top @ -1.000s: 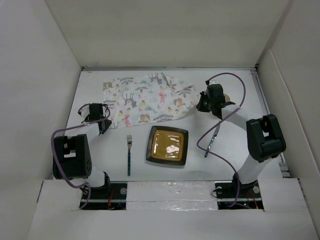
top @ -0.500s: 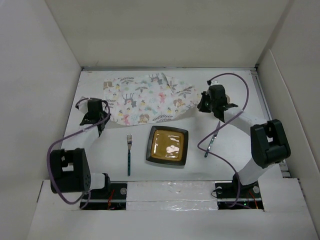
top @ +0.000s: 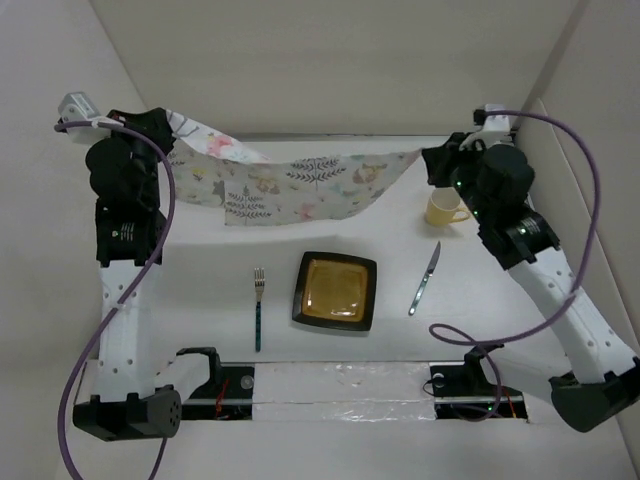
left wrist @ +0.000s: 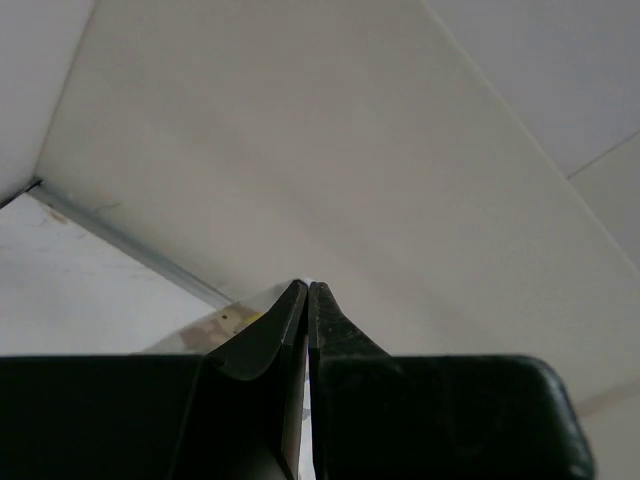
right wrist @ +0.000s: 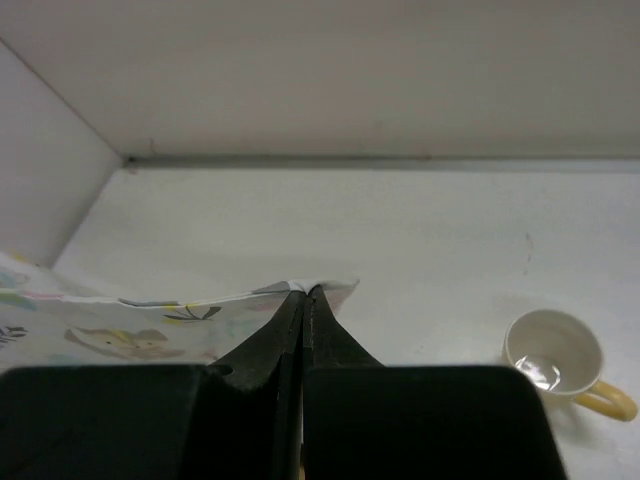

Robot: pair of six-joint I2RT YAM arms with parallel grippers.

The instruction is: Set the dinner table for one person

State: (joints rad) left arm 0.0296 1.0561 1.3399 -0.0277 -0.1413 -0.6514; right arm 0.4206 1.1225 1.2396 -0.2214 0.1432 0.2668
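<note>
The placemat (top: 300,185), white with small animals and leaves, hangs stretched in the air between both grippers above the back of the dinner table (top: 200,290). My left gripper (top: 168,125) is raised high at the back left and is shut on the placemat's left corner; a bit of cloth (left wrist: 225,320) shows beside its tips (left wrist: 307,287). My right gripper (top: 428,160) is raised at the back right and is shut on the right corner; the cloth (right wrist: 150,320) trails to the left of its tips (right wrist: 303,291).
A square brown plate (top: 335,291) lies at the table's near middle, with a fork (top: 258,305) to its left and a knife (top: 424,277) to its right. A yellow cup (top: 445,208) stands at the back right, also in the right wrist view (right wrist: 555,350). White panels wall the table.
Both arms have risen from table level with the placemat's corners pinched. The placemat has gone from lying flat to hanging stretched between them. The cup now shows fully.
</note>
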